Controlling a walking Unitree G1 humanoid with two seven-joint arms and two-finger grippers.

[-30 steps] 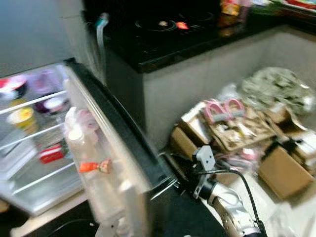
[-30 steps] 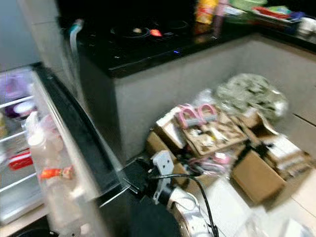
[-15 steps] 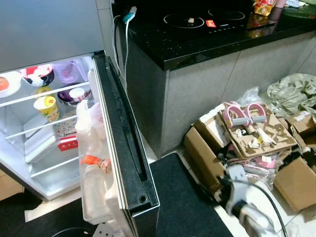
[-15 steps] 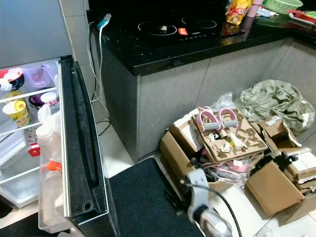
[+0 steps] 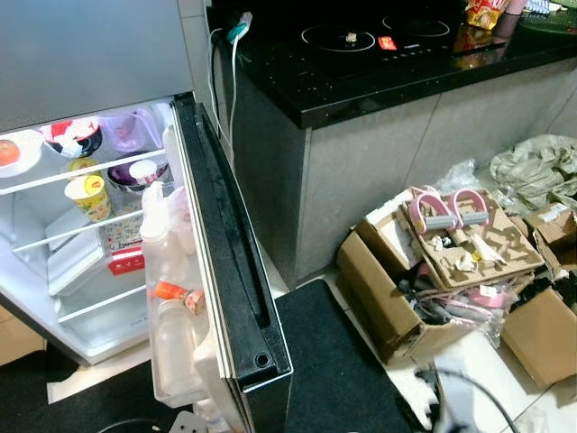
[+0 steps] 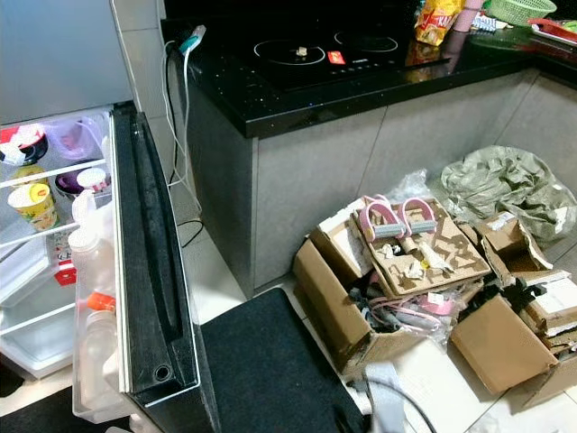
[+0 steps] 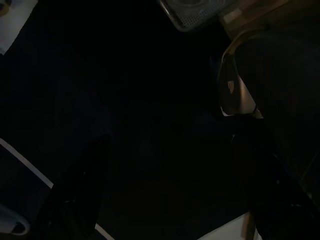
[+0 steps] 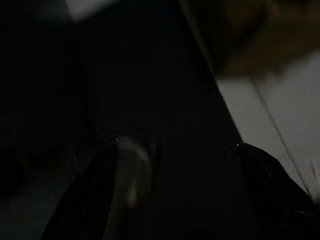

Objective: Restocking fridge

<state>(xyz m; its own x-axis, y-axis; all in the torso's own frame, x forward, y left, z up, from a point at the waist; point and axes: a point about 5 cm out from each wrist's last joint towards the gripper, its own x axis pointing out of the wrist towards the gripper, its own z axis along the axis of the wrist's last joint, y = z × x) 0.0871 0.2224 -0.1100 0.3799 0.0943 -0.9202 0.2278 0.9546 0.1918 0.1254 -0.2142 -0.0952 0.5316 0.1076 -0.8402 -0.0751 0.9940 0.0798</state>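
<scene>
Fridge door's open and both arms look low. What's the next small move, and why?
Probably keep facing this way and lower the right arm further. The fridge door stands wide, shelves lit and partly stocked, while the view centres on the black mat and cardboard boxes. The right arm hangs blurred at the frame's bottom edge, with nothing visibly held.

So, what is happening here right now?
The robot stands before the fridge, whose door is open, with bottles in its door rack and cups and bowls on the shelves. Nothing is being handled. The right arm hangs low over the black mat, blurred. Cardboard boxes are piled by the counter.
</scene>
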